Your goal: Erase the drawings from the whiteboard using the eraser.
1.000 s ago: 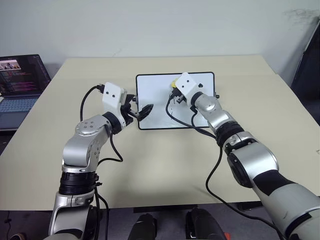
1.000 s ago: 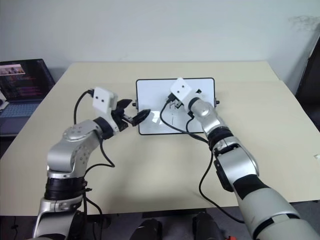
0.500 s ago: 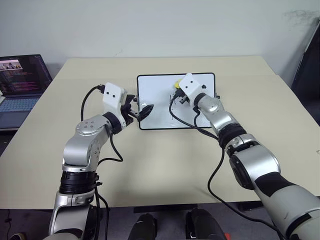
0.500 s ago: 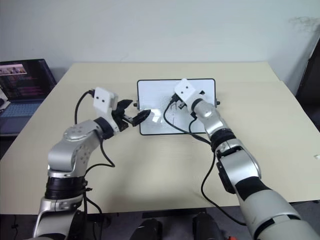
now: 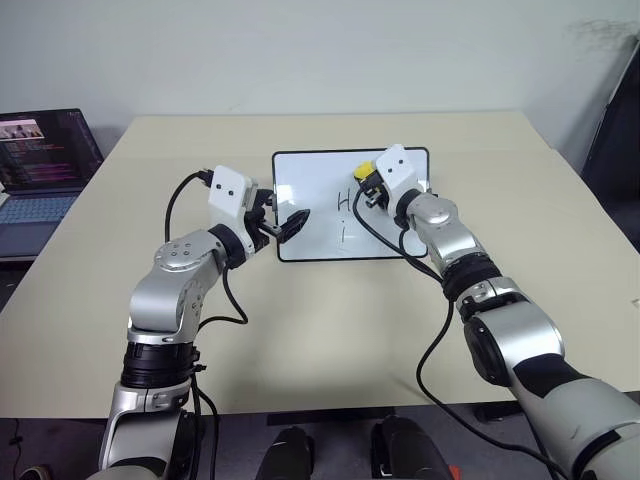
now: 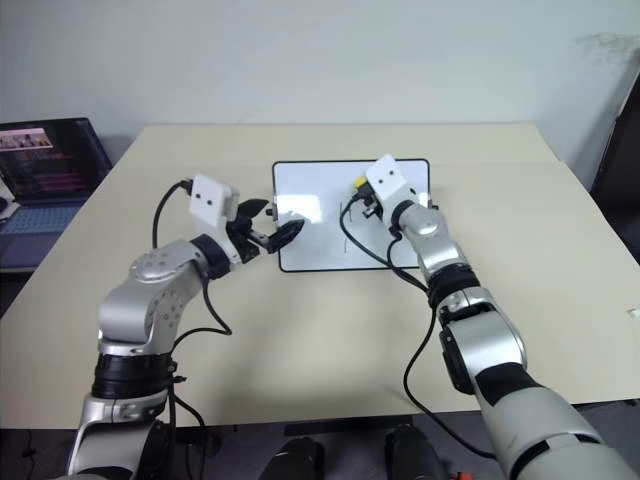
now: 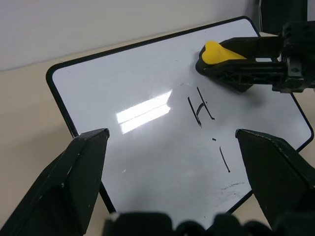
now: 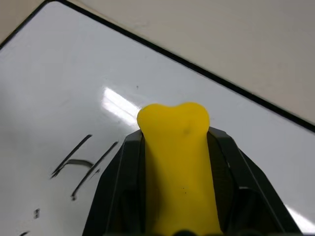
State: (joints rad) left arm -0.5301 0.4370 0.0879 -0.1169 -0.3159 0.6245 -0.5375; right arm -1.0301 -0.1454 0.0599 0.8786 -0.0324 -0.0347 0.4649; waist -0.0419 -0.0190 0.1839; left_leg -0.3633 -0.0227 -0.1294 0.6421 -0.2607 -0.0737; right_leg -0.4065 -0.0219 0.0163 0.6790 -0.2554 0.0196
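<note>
The whiteboard (image 5: 310, 185) stands tilted up at the table's middle, far side. The drawings on it are a dark "H" (image 5: 345, 200) with an "I" (image 5: 343, 235) below it, also seen as the "H" (image 7: 201, 105) and "I" (image 7: 224, 160) in the left wrist view. My right gripper (image 5: 366, 181) is shut on the yellow eraser (image 5: 363, 172), which rests on the board just above and to the right of the "H" (image 8: 83, 164). The eraser (image 8: 179, 167) sits squeezed between both black fingers. My left gripper (image 5: 290, 225) stands open at the board's left edge.
An open laptop (image 5: 40, 150) with a lit screen sits off the table's left side. The beige table (image 5: 300, 330) stretches toward me in front of the board. Black cables hang from both wrists. A dark object (image 5: 615, 130) stands at the far right.
My right gripper has slid to the right across the board with the eraser and rolled its wrist, uncovering the "H" and "I". The left arm has stayed still.
</note>
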